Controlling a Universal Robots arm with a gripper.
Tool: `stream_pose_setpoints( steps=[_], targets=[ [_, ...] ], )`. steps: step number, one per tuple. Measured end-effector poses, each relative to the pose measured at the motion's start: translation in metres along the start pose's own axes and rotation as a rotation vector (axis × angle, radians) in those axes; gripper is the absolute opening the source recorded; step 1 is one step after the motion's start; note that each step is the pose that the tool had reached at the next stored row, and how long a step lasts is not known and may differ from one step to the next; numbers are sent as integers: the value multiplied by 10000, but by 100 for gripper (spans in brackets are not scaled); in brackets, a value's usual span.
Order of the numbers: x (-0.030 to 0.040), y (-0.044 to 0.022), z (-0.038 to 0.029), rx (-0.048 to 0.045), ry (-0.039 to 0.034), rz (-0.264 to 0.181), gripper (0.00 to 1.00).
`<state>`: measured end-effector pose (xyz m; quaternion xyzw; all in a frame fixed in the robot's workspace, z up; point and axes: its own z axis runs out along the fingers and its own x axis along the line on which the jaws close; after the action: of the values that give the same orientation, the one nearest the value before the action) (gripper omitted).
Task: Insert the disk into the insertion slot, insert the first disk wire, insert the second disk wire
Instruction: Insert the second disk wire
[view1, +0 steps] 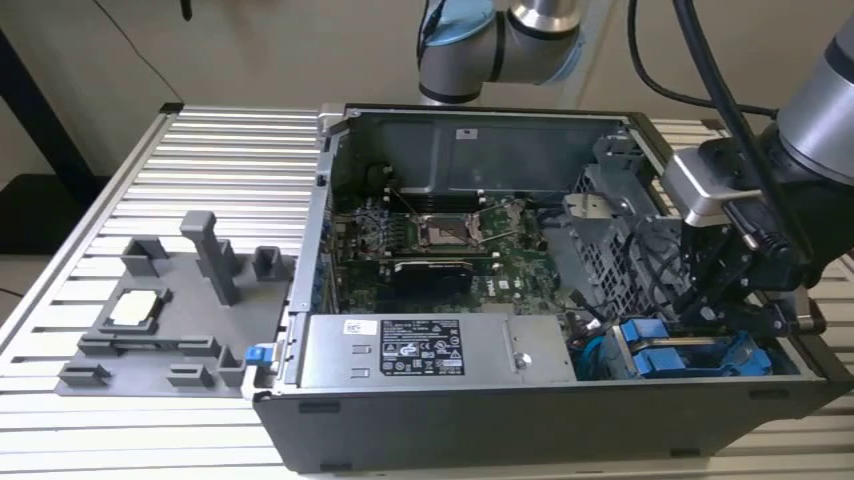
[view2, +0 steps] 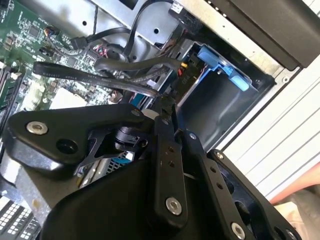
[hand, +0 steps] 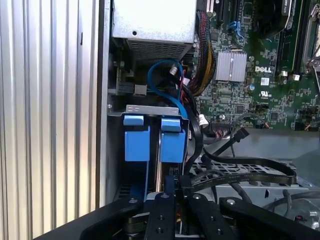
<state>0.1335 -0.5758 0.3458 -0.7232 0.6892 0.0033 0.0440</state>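
Two blue-tabbed carriers sit side by side in the grey metal insertion slot (hand: 150, 109) at the case's corner. The disk (hand: 172, 144) is the one in line with my gripper; the other carrier (hand: 136, 140) lies beside it. In the exterior view both blue tabs (view1: 650, 347) show low in the case on the exterior view's right. A connector with red and yellow leads (view2: 183, 69) sits at the carriers' end. My gripper (hand: 175, 189) (view2: 163, 103) (view1: 731, 318) hangs inside the case just short of the carriers, shut on the end of a flat black disk wire (hand: 240, 177).
Loose black cables (view2: 115, 67) cross between the gripper and the motherboard (hand: 260, 75). A blue cable (hand: 160, 75) loops behind the slot. The power supply (view1: 414, 350) fills the case's front. A perforated cage wall (view1: 627, 230) stands beside the arm. A grey fixture tray (view1: 147, 320) lies on the slatted table.
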Motion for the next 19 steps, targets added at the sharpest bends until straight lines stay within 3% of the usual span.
stream_pose_setpoints(
  steps=[7, 11, 16, 18, 19],
  targets=[
    [4, -17, 38, 6, -12, 86, 16],
    [5, -18, 67, 14, -97, 143, 16],
    [8, -18, 111, 21, -93, 238, 16],
    [9, -18, 116, 18, -104, 239, 17],
    [8, -20, 110, 7, -103, 239, 24]
  ],
)
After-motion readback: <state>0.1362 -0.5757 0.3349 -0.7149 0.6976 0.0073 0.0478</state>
